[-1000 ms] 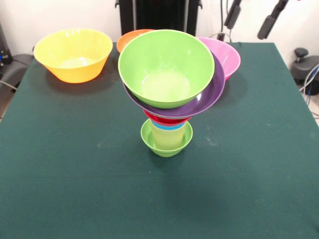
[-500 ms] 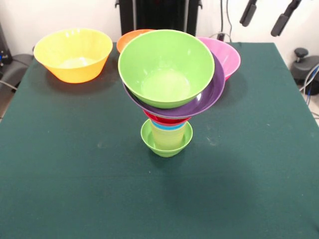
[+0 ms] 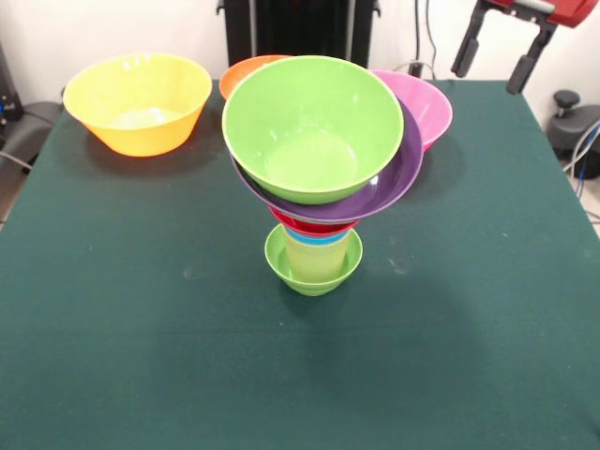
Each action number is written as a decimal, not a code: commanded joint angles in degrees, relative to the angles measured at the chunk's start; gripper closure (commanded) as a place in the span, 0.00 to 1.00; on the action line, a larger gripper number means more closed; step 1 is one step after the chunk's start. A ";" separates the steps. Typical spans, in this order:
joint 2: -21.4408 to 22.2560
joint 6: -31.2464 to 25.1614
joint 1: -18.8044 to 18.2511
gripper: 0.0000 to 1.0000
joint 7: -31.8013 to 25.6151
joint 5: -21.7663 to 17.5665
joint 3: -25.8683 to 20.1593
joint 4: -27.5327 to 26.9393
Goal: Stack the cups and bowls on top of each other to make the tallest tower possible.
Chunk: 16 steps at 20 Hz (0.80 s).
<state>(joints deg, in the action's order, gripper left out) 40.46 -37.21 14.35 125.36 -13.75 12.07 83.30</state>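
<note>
The tower (image 3: 315, 187) stands mid-table. Its base is a small lime-green bowl (image 3: 313, 267) holding a pale yellow cup (image 3: 315, 255). Above that show a blue rim (image 3: 317, 240) and a red rim (image 3: 314, 226), then a wide purple bowl (image 3: 398, 178) and a large green bowl (image 3: 312, 127) on top, tilted toward the camera. A large yellow bowl (image 3: 138, 101) sits far left. An orange bowl (image 3: 246, 71) and a pink bowl (image 3: 427, 105) stand behind the tower. My gripper (image 3: 492, 67) hangs open and empty at the top right, above the table's far right corner, beyond the pink bowl.
The green cloth table (image 3: 141, 328) ends at its far edge right behind the bowls. Cables and dark equipment (image 3: 577, 127) lie off the right edge.
The gripper moved to the right and came down a little, with the red wrist now showing. The tower and loose bowls have not moved.
</note>
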 commanded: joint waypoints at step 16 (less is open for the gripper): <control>-8.98 17.88 11.54 0.00 19.55 0.50 8.38 14.04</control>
<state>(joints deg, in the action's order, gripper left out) 35.75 -22.21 24.79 132.87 -13.72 20.12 91.98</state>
